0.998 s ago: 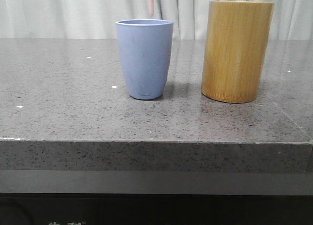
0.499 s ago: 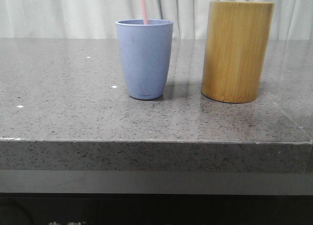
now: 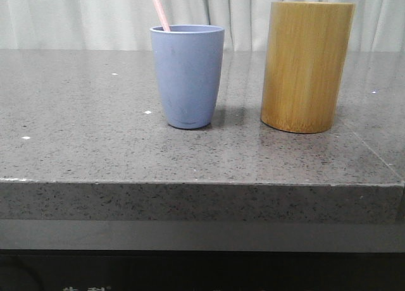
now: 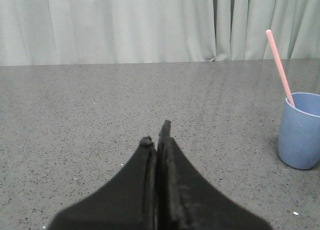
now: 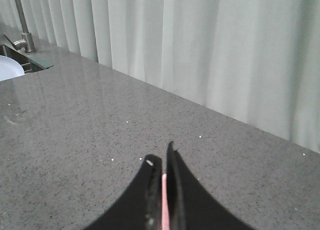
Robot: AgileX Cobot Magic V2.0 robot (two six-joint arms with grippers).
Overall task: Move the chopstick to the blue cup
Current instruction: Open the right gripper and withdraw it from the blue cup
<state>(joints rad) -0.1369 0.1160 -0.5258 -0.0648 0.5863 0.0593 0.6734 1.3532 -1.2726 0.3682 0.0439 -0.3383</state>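
Chopstick (image 3: 159, 9): lower end inside blue cup (image 3: 187, 76), leaning on its rim
Right gripper (image 5: 163, 170): fingers off the pink stick
Left gripper (image 4: 156, 135): pressed together, holding nothing, well apart from cup
Risk: bumping the stick could tip the cup
Risk: the lean may topple it near bamboo holder (image 3: 307, 66)

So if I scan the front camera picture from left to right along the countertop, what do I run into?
chopstick leaning out of the cup's left side → blue cup → bamboo cylinder, all on the grey stone countertop.
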